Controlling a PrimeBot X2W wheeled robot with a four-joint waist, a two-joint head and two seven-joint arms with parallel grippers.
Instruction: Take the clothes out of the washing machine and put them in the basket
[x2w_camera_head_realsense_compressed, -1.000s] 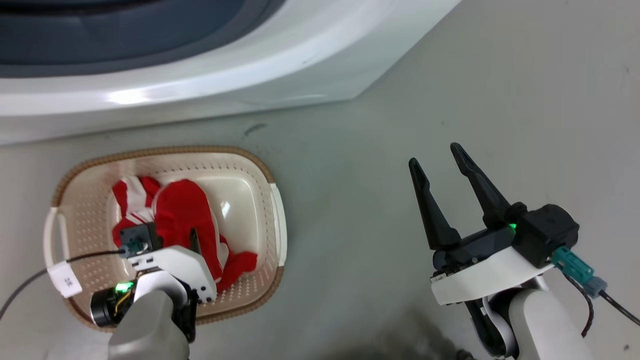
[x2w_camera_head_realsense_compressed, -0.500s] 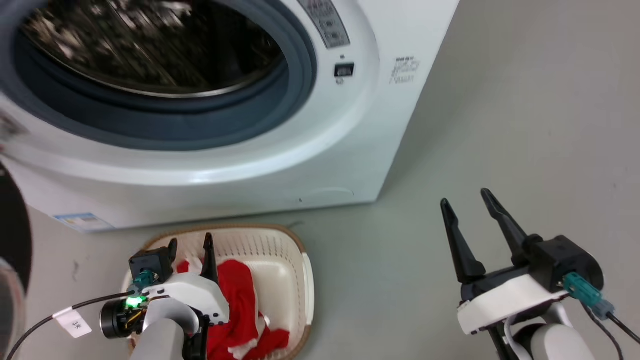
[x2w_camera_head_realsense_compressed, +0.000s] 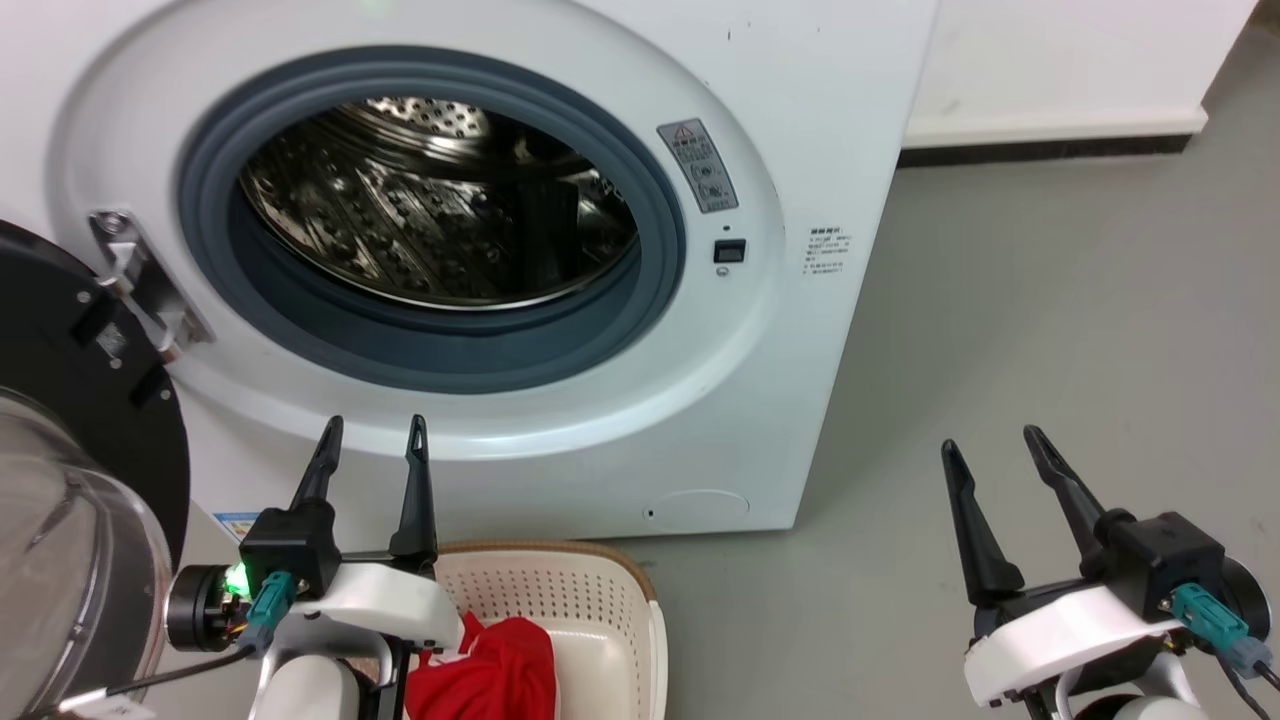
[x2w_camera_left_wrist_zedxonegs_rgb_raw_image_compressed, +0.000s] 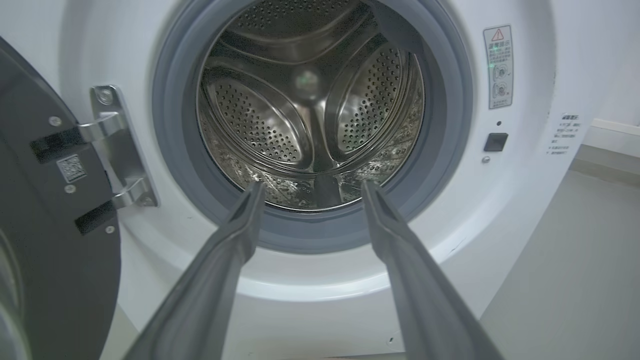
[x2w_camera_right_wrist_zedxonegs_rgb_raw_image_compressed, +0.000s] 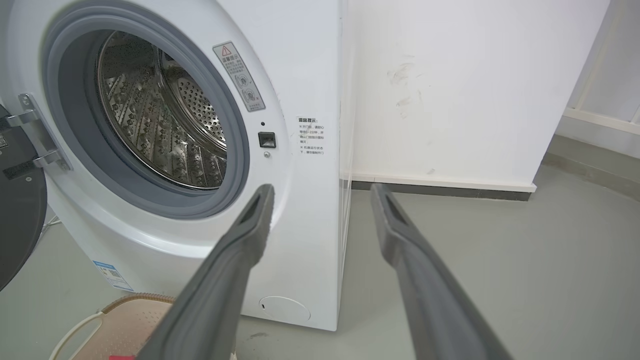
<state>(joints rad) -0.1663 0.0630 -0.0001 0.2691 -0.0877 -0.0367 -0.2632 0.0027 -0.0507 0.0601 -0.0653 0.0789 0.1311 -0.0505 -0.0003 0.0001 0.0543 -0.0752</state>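
The white washing machine (x2w_camera_head_realsense_compressed: 800, 330) stands with its door (x2w_camera_head_realsense_compressed: 70, 420) swung open to the left. Its steel drum (x2w_camera_head_realsense_compressed: 430, 220) shows bare metal, with no fabric in the part I can see; the left wrist view looks straight into the drum (x2w_camera_left_wrist_zedxonegs_rgb_raw_image_compressed: 310, 115). Red clothes (x2w_camera_head_realsense_compressed: 490, 670) lie in the cream basket (x2w_camera_head_realsense_compressed: 570, 590) on the floor below the machine's front. My left gripper (x2w_camera_head_realsense_compressed: 372, 425) is open and empty above the basket, fingers pointing at the door opening (x2w_camera_left_wrist_zedxonegs_rgb_raw_image_compressed: 312, 184). My right gripper (x2w_camera_head_realsense_compressed: 990, 440) is open and empty over the floor to the right (x2w_camera_right_wrist_zedxonegs_rgb_raw_image_compressed: 322, 187).
The open door's glass bulge (x2w_camera_head_realsense_compressed: 60, 600) juts out at the lower left, close to my left arm. Grey floor (x2w_camera_head_realsense_compressed: 1050, 300) stretches right of the machine to a white wall (x2w_camera_head_realsense_compressed: 1050, 70) with a dark skirting. The basket's rim (x2w_camera_right_wrist_zedxonegs_rgb_raw_image_compressed: 125, 300) shows at the right wrist view's lower left.
The head camera has tilted up from the basket on the floor to the machine's front. My left gripper has risen out of the basket, open, leaving the red clothes inside.
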